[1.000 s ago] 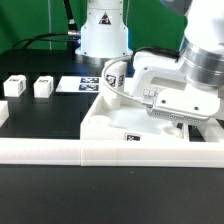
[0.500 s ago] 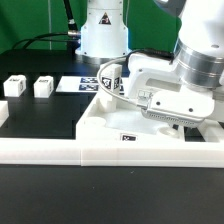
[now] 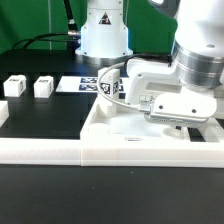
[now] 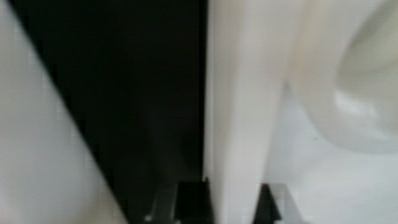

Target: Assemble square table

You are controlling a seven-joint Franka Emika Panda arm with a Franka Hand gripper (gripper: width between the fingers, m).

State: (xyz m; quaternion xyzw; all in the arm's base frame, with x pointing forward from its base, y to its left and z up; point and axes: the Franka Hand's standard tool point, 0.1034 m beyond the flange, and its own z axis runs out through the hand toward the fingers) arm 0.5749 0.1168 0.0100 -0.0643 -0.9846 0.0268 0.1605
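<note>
The white square tabletop [image 3: 125,118] lies at the exterior view's right, its near side against the long white border rail [image 3: 60,150]. One tagged leg [image 3: 110,82] stands upright at its far left corner. My gripper [image 3: 183,124] reaches down at the tabletop's right part, mostly hidden under the hand. In the wrist view the tabletop's raised rim [image 4: 235,100] runs straight between my gripper's [image 4: 226,206] dark fingertips [image 4: 180,206], which are shut on it. Two more legs [image 3: 15,87] [image 3: 43,87] sit on the table at the left, and a third [image 3: 3,112] shows at the left edge.
The marker board [image 3: 78,85] lies flat behind the tabletop, between the loose legs and the arm's white base [image 3: 104,35]. Black cables run behind the base.
The hand has turned a little. The tabletop's far corner with its leg has moved a little with it. The jaws stay shut.
</note>
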